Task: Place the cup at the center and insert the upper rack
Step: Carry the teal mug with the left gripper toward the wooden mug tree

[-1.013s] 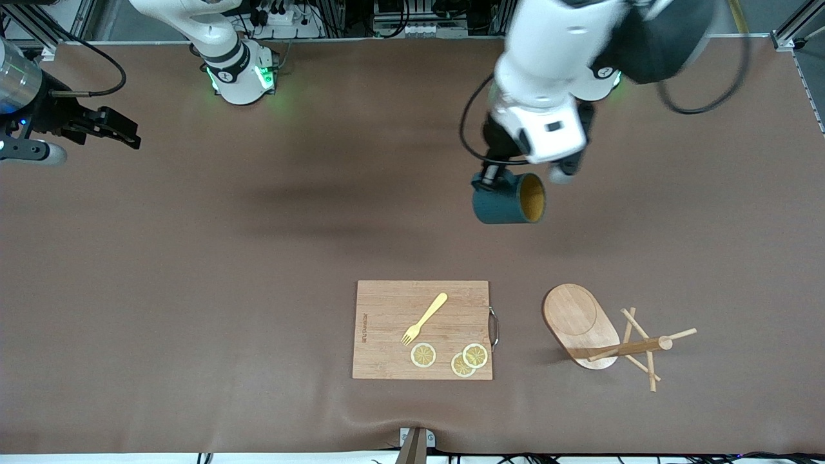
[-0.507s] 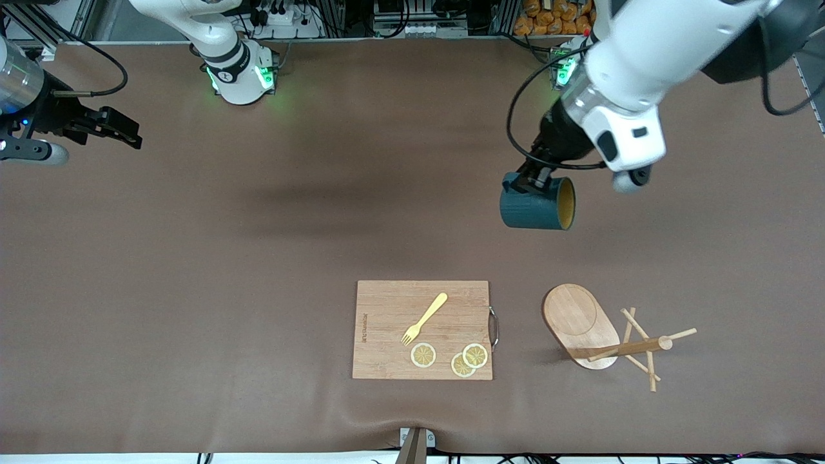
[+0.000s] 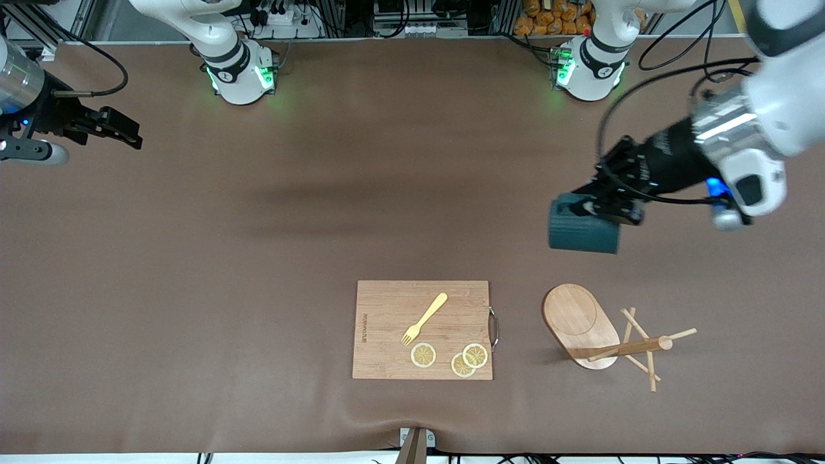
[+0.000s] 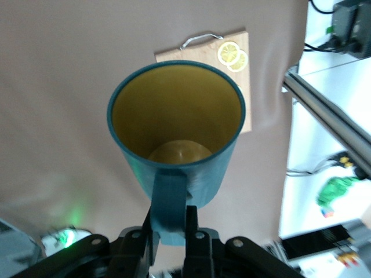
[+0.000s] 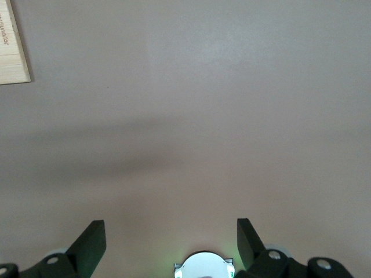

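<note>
My left gripper (image 3: 590, 209) pinches the cup (image 3: 583, 233) by its handle, aloft over the table (image 3: 258, 258). Right gripper (image 3: 122, 132) waits, spread wide. Rack (image 3: 606, 338) upright.

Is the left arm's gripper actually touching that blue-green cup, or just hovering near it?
Touching. The left wrist view shows the left gripper shut on the cup's handle, one finger on each side, with the cup held up above the table.

Brown-covered table (image 3: 258, 270), aluminium framing (image 3: 38, 26) along its edge.
</note>
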`<state>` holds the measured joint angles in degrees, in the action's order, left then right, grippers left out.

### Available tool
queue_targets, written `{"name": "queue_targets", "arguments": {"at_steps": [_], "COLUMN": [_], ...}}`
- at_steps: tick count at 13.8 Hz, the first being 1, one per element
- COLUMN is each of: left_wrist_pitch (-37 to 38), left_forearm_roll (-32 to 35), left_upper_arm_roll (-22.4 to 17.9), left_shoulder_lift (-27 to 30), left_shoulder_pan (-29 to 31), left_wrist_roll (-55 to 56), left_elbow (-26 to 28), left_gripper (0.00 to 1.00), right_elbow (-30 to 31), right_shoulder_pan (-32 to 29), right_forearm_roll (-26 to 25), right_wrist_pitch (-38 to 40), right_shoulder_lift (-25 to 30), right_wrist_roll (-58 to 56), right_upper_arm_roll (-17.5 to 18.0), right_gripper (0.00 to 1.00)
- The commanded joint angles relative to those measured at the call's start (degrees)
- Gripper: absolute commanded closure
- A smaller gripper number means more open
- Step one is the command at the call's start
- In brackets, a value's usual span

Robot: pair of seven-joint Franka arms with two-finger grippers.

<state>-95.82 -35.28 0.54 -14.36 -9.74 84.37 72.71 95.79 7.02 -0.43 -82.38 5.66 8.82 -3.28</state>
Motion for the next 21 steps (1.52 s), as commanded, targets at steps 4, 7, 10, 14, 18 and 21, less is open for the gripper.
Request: {"name": "queue_targets", "arguments": {"at_steps": [4, 7, 10, 14, 18, 21], "left_wrist_pitch": [-0.3, -0.3, -0.3, -0.3, -0.2, 0.1], "left_forearm_roll": [-11.4, -19.3, -23.9, -29.1, -33.7, -35.2], "left_upper_arm_roll": [0.5, 0.4, 0.4, 0.5, 0.5, 0.5], "left_shoulder_lift": [-0.8, -2.8, -4.2, -5.3, -6.9, -7.7], "left_shoulder_pan": [6.4, 9.1, 9.8, 10.9, 12.1, 12.9], "left_wrist_roll": [-5.3, -6.8, -8.5, -9.6, -9.7, -9.7], "left_elbow": [1.3, 1.5, 1.6, 2.2, 2.2, 2.3], "left_gripper": [1.00, 1.00, 1.00, 1.00, 1.00, 1.00], "right_elbow": [0.3, 0.4, 0.4, 0.7, 1.3, 1.5], "right_shoulder_pan": [0.4, 0.4, 0.4, 0.5, 1.3, 1.3], "right_forearm_roll": [-0.5, -0.4, -1.0, -1.2, -1.2, -1.2], "right_wrist_pitch": [-0.5, -0.3, 0.6, 0.3, 0.7, 0.7], "right_shoulder_lift": [0.6, 0.6, 0.5, 0.3, 0.1, 0.1], "right_wrist_roll": [1.1, 1.2, 1.1, 1.2, 3.2, 3.1], "right_upper_arm_roll": [-0.1, -0.1, -0.1, -0.1, -0.1, -0.1], "right_gripper": [0.00, 0.00, 0.00, 0.00, 0.00, 0.00]}}
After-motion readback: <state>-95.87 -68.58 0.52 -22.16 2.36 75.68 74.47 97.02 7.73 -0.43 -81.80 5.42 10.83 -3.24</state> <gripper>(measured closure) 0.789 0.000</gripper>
